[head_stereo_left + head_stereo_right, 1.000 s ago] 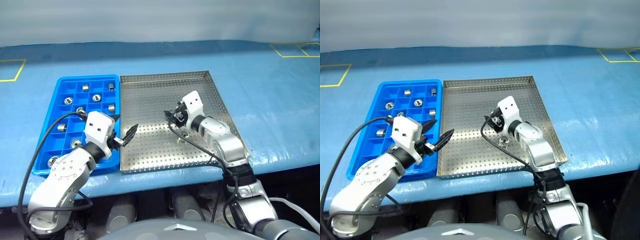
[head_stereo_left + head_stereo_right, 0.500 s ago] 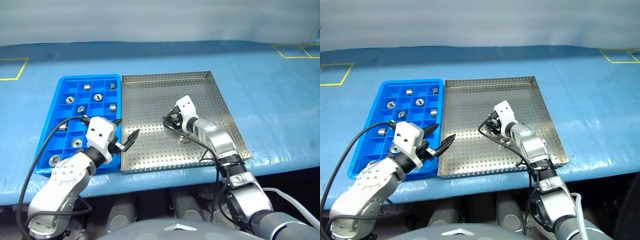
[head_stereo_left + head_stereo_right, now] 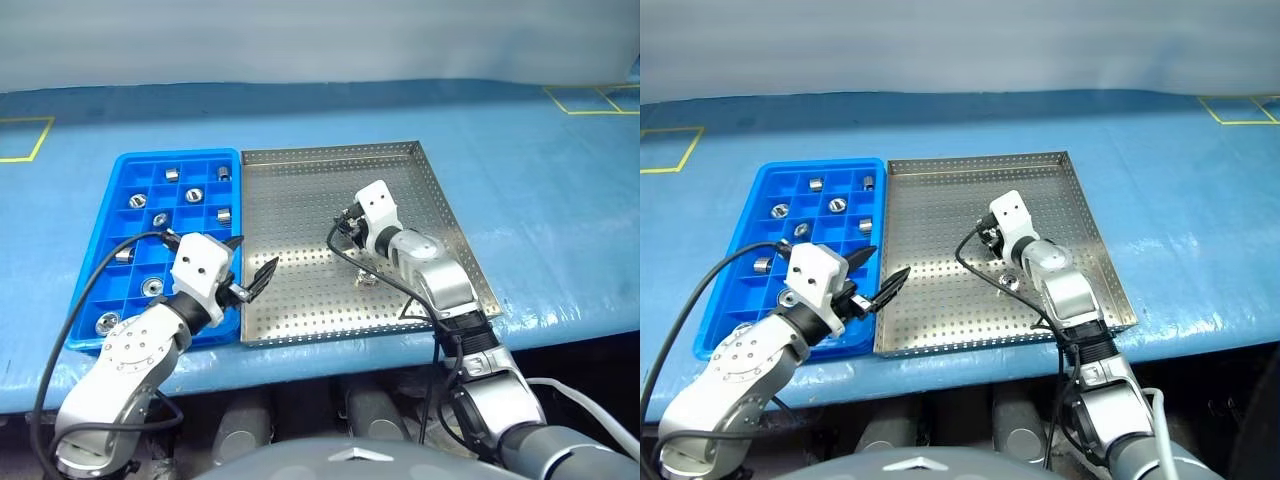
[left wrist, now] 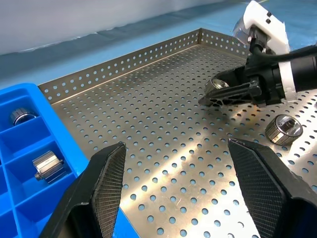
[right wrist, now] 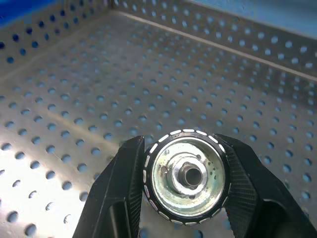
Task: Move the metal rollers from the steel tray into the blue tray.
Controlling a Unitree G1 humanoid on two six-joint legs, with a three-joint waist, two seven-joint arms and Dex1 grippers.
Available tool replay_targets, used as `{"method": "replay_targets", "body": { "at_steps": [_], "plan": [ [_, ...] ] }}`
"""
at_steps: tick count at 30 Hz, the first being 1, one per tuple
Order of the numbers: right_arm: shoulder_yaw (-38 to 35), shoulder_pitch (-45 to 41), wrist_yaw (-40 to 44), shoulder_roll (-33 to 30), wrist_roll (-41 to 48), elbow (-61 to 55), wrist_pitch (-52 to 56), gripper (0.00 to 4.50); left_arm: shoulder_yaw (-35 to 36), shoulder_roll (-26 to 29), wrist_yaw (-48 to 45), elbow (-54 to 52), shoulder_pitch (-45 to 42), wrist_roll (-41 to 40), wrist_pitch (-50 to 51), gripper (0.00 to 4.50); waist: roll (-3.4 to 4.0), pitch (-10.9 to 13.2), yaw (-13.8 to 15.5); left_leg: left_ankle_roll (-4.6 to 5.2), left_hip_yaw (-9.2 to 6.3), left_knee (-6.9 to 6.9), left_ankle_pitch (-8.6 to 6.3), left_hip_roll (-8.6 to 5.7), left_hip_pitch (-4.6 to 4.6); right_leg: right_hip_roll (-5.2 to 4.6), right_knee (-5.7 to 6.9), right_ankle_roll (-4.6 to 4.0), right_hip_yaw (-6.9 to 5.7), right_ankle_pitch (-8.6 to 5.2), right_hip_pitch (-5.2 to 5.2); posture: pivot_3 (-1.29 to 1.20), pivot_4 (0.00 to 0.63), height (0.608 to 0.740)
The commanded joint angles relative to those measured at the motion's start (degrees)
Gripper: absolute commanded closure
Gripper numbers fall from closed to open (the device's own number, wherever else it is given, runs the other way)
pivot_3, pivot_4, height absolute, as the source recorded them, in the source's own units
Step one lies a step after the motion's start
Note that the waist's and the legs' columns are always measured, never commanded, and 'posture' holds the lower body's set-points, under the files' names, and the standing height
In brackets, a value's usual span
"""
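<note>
Progress: roughly nine small shiny silver metal rollers (image 3: 187,196) already sit in compartments of the rectangular bright blue plastic tray (image 3: 118,200), left of frame centre. Two remain over the large square perforated steel tray (image 3: 300,180) at centre. One is clamped between the fingers of the right pincer (image 5: 184,198), above the tray floor. The other roller (image 4: 283,130) lies loose on the perforations, just below that pincer. The left pincer (image 4: 178,193) stands apart, empty, over the steel tray's left edge.

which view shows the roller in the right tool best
The right wrist view: the roller sits end-on between the right tool fingers. The left wrist view shows it side-on. In the head views it is a speck.
</note>
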Motion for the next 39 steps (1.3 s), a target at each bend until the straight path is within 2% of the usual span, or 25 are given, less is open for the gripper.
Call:
{"method": "replay_targets", "body": {
  "at_steps": [1, 4, 10, 15, 26, 32, 39],
  "plan": [
    [2.9, -3.7, 2.8, 2.7, 2.0, -7.6, -1.8, 2.69, 1.5, 0.2, 0.0, -2.0, 1.6, 0.6, -2.4, 0.89, 0.00, 0.0, -0.1, 0.00, 0.00, -0.01, 0.00, 0.00, 0.00, 0.00, 0.01, 0.00, 0.00, 0.00, -0.01, -0.06, 0.150, 0.740],
    [6.0, -5.5, 5.2, 5.9, 3.2, -8.7, -2.7, 2.69, 4.1, 0.1, 0.3, -2.3, 3.9, 0.8, -3.2, 0.89, 0.00, 0.0, 0.1, -0.02, -0.01, -0.10, 0.01, 0.03, 0.01, -0.01, 0.02, -0.04, -0.05, -0.02, -0.07, -0.04, 0.150, 0.740],
    [10.2, -9.1, 6.7, 11.5, 1.9, -0.7, -8.1, 2.69, 15.7, -2.4, 3.7, -3.4, 7.8, -0.3, -3.7, 0.89, -0.01, 0.0, 1.4, -0.08, -0.12, -0.20, 0.03, 0.01, -0.04, -0.18, 0.00, -0.18, -0.32, -0.10, -0.10, 0.03, 0.150, 0.740],
    [12.9, -12.8, 14.8, 12.1, 3.2, 5.9, -9.6, 2.69, 20.1, -4.5, 2.0, -9.0, 13.8, -5.6, -3.7, 0.89, -0.01, 0.0, 2.8, -0.10, -0.15, -0.22, 0.02, -0.02, -0.04, -0.27, -0.06, -0.23, -0.47, -0.14, -0.08, 0.10, 0.150, 0.740],
    [10.2, -26.4, 22.2, 18.8, 2.4, 34.3, -19.5, 2.69, 18.1, -5.3, 4.0, -11.8, 25.2, -10.4, -14.9, 0.89, 0.10, 0.1, 5.5, -0.52, -0.89, -0.31, 0.18, 0.06, 0.01, -0.22, 0.06, -0.96, -1.25, -0.56, 0.14, 0.24, 0.150, 0.740],
    [8.7, -31.2, 18.9, 22.6, -0.1, 50.7, -27.8, 2.69, 13.9, -3.8, 7.2, -11.8, 26.8, -9.7, -17.9, 0.89, 0.18, 0.1, 7.1, -0.58, -1.05, -0.35, 0.21, 0.01, -0.02, -0.21, 0.01, -1.03, -1.41, -0.61, 0.22, 0.27, 0.150, 0.740],
    [5.8, -33.9, 16.8, 24.9, -0.3, 58.2, -31.9, 2.69, 10.5, -1.7, 9.8, -11.8, 25.1, -9.6, -17.3, 0.89, 0.30, 0.2, 7.0, -0.74, -1.09, -0.42, 0.30, 0.04, -0.02, -0.04, 0.04, -1.03, -1.41, -0.61, 0.20, 0.26, 0.150, 0.740]
  ]
}}
